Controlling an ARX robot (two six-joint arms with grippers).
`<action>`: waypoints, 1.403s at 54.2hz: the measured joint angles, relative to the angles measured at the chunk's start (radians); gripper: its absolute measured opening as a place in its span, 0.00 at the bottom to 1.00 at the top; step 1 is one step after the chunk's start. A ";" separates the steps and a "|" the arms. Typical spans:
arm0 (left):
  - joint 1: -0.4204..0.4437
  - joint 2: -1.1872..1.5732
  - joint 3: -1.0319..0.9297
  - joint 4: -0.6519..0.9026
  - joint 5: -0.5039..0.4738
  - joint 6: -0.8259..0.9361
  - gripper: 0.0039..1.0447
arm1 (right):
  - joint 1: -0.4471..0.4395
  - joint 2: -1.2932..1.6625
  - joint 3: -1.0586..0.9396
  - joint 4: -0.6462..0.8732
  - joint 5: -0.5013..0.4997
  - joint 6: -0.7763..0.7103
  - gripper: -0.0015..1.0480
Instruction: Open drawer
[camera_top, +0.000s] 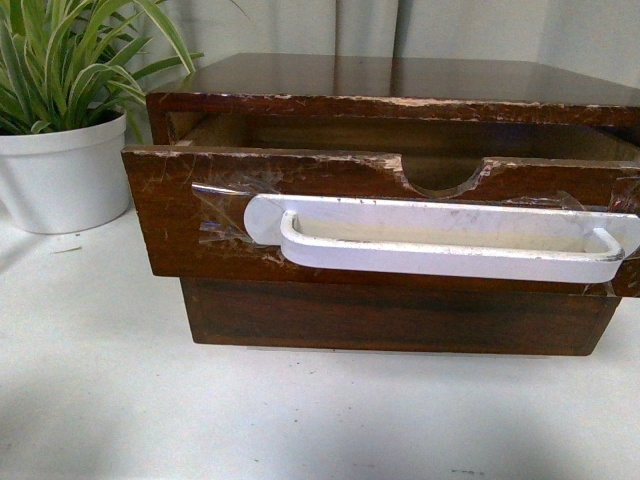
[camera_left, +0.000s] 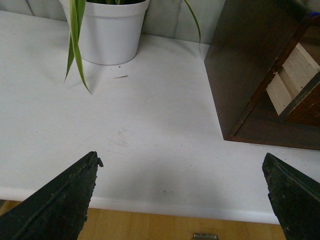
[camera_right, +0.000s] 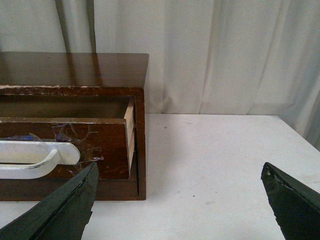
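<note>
Drawer: the drawer (camera_top: 300, 225) sits at the top of a dark wood cabinet (camera_top: 400, 85) and is pulled partway out, its scratched front standing forward of the cabinet's face with a dark gap showing behind its top edge.
Handle: a long white handle (camera_top: 440, 240) runs across the drawer front, held on with clear tape; a half-round notch (camera_top: 445, 175) cuts into the top edge just above it.
Lower drawer: a plain dark front (camera_top: 400, 315) sits beneath the drawer, set back from it and without a handle.
Drawer side edge: in the right wrist view the pale end of the drawer's side board (camera_right: 129, 132) shows clear of the cabinet's frame.
Bench: the white bench (camera_top: 200, 410) carries the cabinet; bare surface lies in front of the drawer, and more to the cabinet's right (camera_right: 220, 165).
Bench edge: in the left wrist view the bench's front rim (camera_left: 165, 205) shows, with tan flooring below it.
Plant: a white pot (camera_top: 60, 175) with striped green leaves (camera_top: 70, 60) stands just left of the cabinet, apart from it.
Curtain: pale curtain (camera_right: 225, 55) hangs behind the cabinet.
Left claw: the left claw (camera_left: 182, 195) is released, fingers spread wide above the bench, left of the cabinet, gripping nothing.
Right claw: the right claw (camera_right: 177, 200) is released, fingers wide apart in front of the cabinet's right corner; one finger (camera_right: 65, 210) appears just below the handle's end, contact unclear.
</note>
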 joint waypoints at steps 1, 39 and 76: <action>-0.006 -0.006 -0.008 0.021 -0.011 0.003 0.91 | -0.019 0.000 0.002 -0.016 -0.031 0.005 0.88; -0.071 -0.294 -0.177 0.075 -0.068 0.064 0.04 | -0.124 -0.072 -0.084 -0.046 -0.135 0.021 0.01; -0.071 -0.355 -0.204 0.069 -0.069 0.064 0.04 | -0.124 -0.114 -0.128 -0.040 -0.136 0.022 0.06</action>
